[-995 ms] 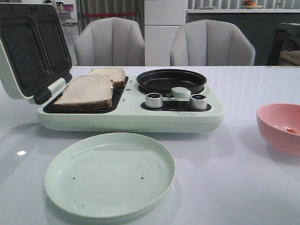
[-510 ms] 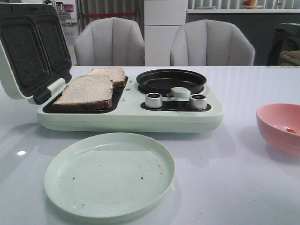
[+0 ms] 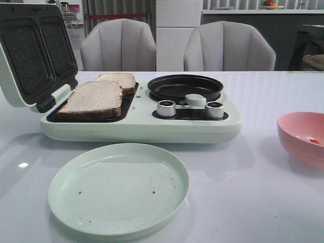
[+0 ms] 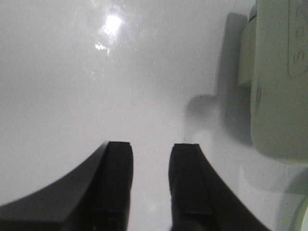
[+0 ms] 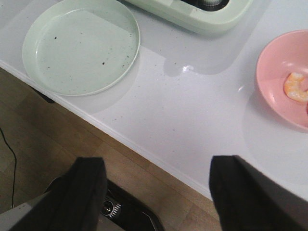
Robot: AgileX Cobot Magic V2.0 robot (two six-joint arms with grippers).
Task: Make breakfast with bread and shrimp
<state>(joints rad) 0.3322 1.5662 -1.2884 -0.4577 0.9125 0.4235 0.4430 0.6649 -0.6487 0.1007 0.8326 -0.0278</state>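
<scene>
The shrimp lies in the pink bowl, at three o'clock from the sandwich maker; its long axis is not clear. Both bread slices lie flat on the open grill, long axis toward twelve. The right gripper is wide, the left gripper narrow, both empty. Small and curved, the shrimp could slip in a loose pinch.

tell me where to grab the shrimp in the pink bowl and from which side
Grip the shrimp across the thick middle of its curved body, coming straight down from above. It lies flat on the floor of the pink bowl, and the raised rim blocks a sideways approach. The right gripper, jaws wide open, seems nearer.
</scene>
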